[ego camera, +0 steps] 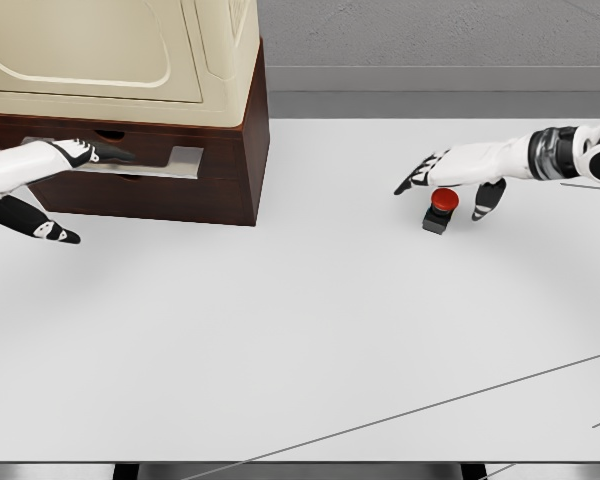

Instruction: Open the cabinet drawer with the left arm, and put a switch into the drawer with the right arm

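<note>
From the head view I see the switch (441, 208) sitting on the white desk (300, 330) at about two o'clock from the middle of the picture. It is a small dark block with a round red button on top. The button faces up and slightly toward me. The body is squat, so I cannot make out a clear long axis. I can read no writing on it.

My right hand (448, 176) reaches in from three o'clock and hangs directly over the switch. Its palm faces down, the fingers (412, 180) stretch toward nine o'clock, and the thumb (487, 200) drops down on the three o'clock side of the button. The hand is spread and grips nothing. I cannot tell whether the palm touches the button.

At about ten o'clock stands the dark brown cabinet (230, 170) with a cream appliance (130, 50) resting on top of it. The upper drawer (175, 160) is pulled out slightly, showing a pale strip of its inside, and I see nothing in that strip. My left hand (80, 152) comes in from nine o'clock and lies on the drawer front at its handle notch. Its fingers point toward three o'clock. I cannot tell how firmly they close on the handle. A dark part of the left arm (30, 220) hangs below, over the desk.
</note>
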### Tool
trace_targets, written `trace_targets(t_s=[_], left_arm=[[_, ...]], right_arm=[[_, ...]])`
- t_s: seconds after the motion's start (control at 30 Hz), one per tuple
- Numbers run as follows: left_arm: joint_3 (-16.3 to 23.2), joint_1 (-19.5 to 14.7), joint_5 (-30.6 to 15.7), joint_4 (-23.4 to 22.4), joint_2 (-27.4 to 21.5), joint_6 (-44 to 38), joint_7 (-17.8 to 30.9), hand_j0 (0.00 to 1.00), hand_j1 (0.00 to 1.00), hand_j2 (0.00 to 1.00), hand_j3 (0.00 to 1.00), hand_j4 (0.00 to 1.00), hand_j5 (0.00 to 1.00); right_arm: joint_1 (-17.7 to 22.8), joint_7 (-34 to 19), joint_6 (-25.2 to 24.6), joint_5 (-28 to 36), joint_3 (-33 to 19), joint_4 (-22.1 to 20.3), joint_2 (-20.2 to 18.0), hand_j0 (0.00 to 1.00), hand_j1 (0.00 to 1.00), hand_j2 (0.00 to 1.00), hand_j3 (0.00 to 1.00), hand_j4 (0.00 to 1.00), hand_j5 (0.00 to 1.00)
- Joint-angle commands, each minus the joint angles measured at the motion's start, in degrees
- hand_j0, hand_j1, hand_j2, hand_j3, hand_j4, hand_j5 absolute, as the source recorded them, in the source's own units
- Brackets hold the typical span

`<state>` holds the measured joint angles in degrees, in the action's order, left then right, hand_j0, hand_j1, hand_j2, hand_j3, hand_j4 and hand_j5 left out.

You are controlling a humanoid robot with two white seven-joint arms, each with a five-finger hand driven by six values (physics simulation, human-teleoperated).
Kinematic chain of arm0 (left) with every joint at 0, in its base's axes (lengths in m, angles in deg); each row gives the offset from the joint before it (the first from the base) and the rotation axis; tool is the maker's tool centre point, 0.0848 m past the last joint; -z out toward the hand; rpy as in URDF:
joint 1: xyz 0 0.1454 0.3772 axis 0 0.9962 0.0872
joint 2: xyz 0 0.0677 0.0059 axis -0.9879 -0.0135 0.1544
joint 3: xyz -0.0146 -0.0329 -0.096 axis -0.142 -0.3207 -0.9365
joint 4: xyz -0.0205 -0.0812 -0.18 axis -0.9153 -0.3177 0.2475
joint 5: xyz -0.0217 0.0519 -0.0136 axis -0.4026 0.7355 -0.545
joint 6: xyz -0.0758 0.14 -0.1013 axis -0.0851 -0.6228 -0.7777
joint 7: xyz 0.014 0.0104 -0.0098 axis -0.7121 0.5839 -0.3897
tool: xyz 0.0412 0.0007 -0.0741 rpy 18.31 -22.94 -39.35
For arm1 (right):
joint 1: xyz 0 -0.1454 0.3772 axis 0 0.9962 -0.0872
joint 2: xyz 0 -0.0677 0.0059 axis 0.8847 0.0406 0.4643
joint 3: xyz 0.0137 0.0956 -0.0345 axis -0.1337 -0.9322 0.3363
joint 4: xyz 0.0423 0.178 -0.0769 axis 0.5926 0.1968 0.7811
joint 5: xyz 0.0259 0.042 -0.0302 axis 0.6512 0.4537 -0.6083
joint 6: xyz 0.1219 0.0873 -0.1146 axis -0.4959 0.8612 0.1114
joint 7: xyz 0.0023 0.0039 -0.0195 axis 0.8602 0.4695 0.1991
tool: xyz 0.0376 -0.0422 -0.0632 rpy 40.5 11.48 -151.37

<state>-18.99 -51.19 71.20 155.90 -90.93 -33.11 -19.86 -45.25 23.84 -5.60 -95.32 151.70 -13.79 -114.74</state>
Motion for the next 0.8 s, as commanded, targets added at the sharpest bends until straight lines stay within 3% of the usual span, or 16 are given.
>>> trace_targets(t_s=[0.0,0.57,0.7,0.73,0.77], left_arm=[[0.16,0.0,-0.39,-1.24,0.4,-0.1,-0.02,1.0,1.0,1.0,1.0,1.0,1.0],[0.16,0.0,0.14,-5.9,3.48,-0.1,-0.02,1.0,1.0,1.0,1.0,1.0,1.0],[0.16,0.18,0.14,-5.9,3.57,-0.1,-0.02,1.0,1.0,1.0,1.0,1.0,1.0],[0.16,0.26,0.05,-5.81,3.3,-0.1,-0.02,1.0,1.0,1.0,1.0,1.0,1.0],[0.16,0.35,-0.13,-5.64,3.04,-0.1,-0.02,1.0,1.0,1.0,1.0,1.0,1.0]], right_arm=[[0.0,-0.1,-0.1,0.25,-0.05,0.08,0.1,1.0,1.0,1.0,1.0,1.0,1.0],[0.26,-0.71,-0.1,-0.72,-0.13,0.17,0.8,0.99,0.99,0.99,0.99,0.99,0.99],[0.35,-2.73,-0.1,-0.72,-0.22,0.17,0.89,0.84,0.84,0.84,0.84,0.84,0.84],[0.26,-4.14,-0.1,-0.81,-0.13,-0.27,0.98,0.6,0.6,0.6,0.6,0.6,0.6],[0.35,-4.49,-0.1,-0.81,-0.22,-0.27,1.06,0.6,0.6,0.6,0.6,0.6,0.6]])
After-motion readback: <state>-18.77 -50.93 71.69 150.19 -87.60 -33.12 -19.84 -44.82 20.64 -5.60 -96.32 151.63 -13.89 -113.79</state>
